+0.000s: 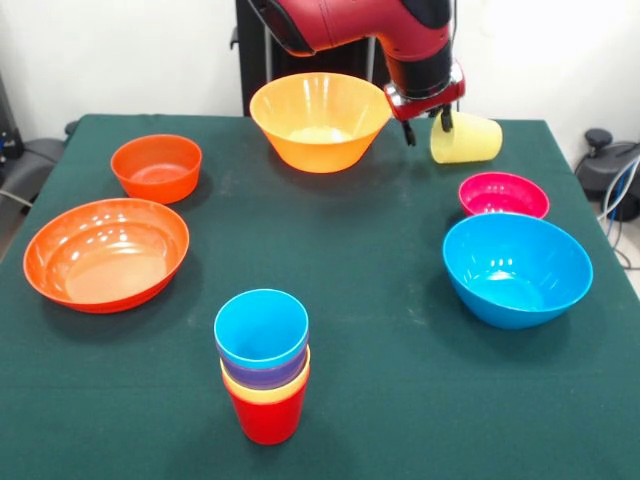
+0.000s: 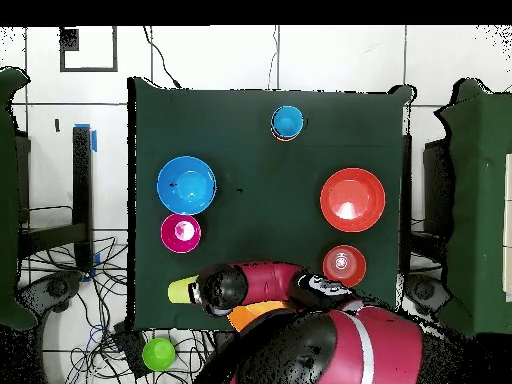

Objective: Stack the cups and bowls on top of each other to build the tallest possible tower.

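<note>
My gripper [image 1: 428, 127] is at the table's far right, open at the rim of a pale yellow cup [image 1: 468, 140] that lies tilted on its side; I cannot tell whether it touches the table. The cup also shows in the overhead view [image 2: 182, 290]. The tower [image 1: 264, 370] stands near the front edge: a red cup at the base, then yellow-orange, purple and blue cups nested in it. It also shows in the overhead view [image 2: 287, 122]. The bowls stand unstacked: large yellow-orange [image 1: 320, 120], small orange [image 1: 156, 166], wide orange [image 1: 106, 252], magenta-pink [image 1: 503, 194], large blue [image 1: 517, 268].
The table is covered in dark green cloth [image 1: 360, 300]. The robot's pedestal stands behind the large yellow-orange bowl. In the overhead view the arm [image 2: 270, 285] covers most of that bowl. A green round thing [image 2: 158, 353] lies off the table.
</note>
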You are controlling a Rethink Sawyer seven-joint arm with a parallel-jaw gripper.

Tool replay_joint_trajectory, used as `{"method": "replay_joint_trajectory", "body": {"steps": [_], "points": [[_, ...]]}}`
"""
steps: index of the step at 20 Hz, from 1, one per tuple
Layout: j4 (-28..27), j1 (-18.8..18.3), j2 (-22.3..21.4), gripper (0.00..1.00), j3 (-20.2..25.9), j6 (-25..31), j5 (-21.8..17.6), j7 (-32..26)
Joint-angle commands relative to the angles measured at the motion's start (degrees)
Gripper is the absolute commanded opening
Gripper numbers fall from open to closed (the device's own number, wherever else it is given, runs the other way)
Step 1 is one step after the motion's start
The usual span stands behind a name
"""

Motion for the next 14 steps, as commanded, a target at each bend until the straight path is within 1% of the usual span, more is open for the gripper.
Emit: {"method": "replay_joint_trajectory", "body": {"steps": [1,7,14], "points": [[0.72,-1.66,1.44,1.0,6.37,-1.2,3.49,7.05],[1.98,-2.48,1.69,1.0,7.8,-1.61,3.92,7.5],[2.18,-3.72,3.6,1.0,10.19,-2.33,4.84,7.13]]}}
